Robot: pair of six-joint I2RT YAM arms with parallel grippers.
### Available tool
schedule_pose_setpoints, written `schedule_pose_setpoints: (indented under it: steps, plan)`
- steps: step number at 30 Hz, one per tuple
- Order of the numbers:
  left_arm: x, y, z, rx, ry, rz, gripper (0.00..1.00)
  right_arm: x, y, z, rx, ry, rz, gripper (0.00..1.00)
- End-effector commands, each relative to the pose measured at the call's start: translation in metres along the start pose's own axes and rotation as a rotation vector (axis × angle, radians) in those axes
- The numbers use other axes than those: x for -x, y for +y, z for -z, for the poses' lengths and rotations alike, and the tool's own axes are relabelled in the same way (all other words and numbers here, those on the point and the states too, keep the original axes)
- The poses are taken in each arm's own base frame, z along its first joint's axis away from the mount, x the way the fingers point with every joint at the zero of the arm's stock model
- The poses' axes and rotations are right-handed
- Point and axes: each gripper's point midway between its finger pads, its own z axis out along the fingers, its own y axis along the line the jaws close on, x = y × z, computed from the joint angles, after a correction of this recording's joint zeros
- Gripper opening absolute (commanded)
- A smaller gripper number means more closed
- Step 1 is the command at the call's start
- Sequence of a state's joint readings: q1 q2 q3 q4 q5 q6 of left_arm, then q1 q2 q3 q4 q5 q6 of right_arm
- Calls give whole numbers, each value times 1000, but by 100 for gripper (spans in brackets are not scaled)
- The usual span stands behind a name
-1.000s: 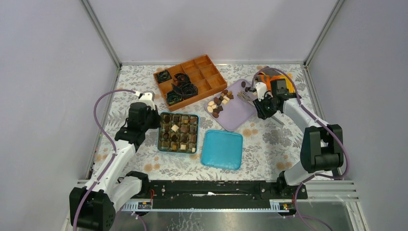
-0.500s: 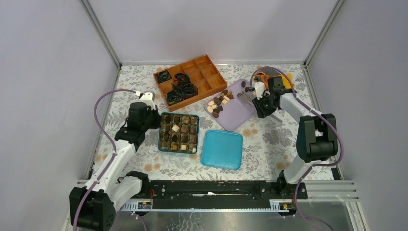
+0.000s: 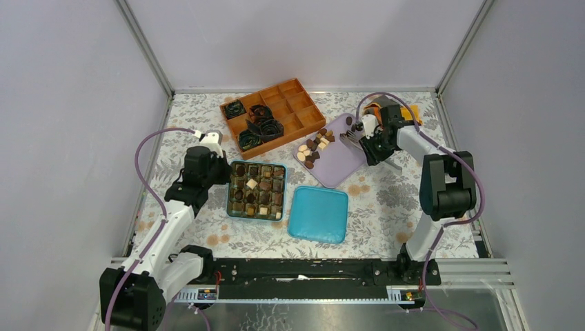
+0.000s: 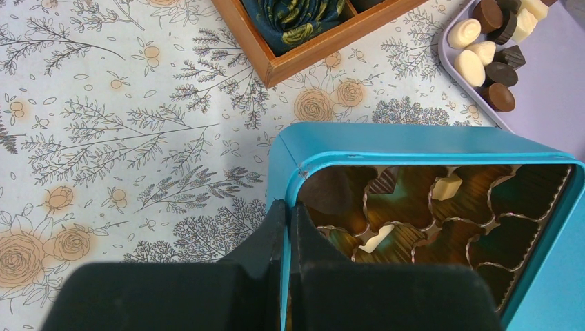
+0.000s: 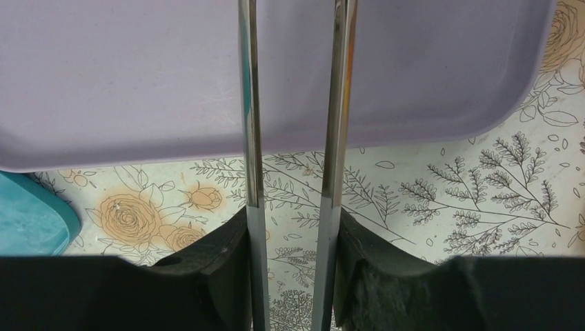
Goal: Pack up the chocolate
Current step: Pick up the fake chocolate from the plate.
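Note:
Loose chocolate (image 3: 312,147) in dark, brown and cream pieces lies on the left part of a lilac tray (image 3: 338,167); a few dark pieces (image 3: 353,124) sit at its far corner. The open teal box (image 3: 230,187) holds more pieces in its cells (image 4: 445,186). My left gripper (image 4: 288,207) is shut on the box's left wall (image 4: 284,172). My right gripper (image 5: 293,221) is shut on steel tongs (image 5: 249,103), whose two blades stand apart and reach over the lilac tray (image 5: 138,83). Their tips are out of the right wrist view.
The teal lid (image 3: 318,214) lies in front of the tray, right of the box. A wooden compartment tray (image 3: 290,103) with rolled-up dark patterned cloth stands at the back. An orange object (image 3: 407,114) sits behind my right wrist.
My right arm has moved only a little, keeping the tongs near the tray's right edge. The left arm and the box have not moved.

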State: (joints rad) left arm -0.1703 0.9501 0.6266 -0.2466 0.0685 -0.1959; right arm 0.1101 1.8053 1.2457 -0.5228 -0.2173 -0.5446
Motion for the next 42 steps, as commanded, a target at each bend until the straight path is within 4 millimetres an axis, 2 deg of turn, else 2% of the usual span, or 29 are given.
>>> schedule_pose_setpoints:
  steps: [1,17,24,27,37,42]
  plan:
    - [38,-13,6,-46,-108,22,0,16,-14,5,-33,-16,8,44]
    - [37,-12,5,-42,-105,23,0,25,-18,-6,-6,2,12,44]
    - [36,-11,4,-41,-100,23,0,24,-18,-6,-3,4,17,40]
    - [37,-12,4,-43,-101,22,0,24,-17,-1,-9,-8,19,35]
    - [37,-12,5,-44,-103,24,0,23,-11,18,-39,-65,35,7]
    - [38,-12,6,-46,-107,24,0,23,-8,28,-40,-98,33,0]
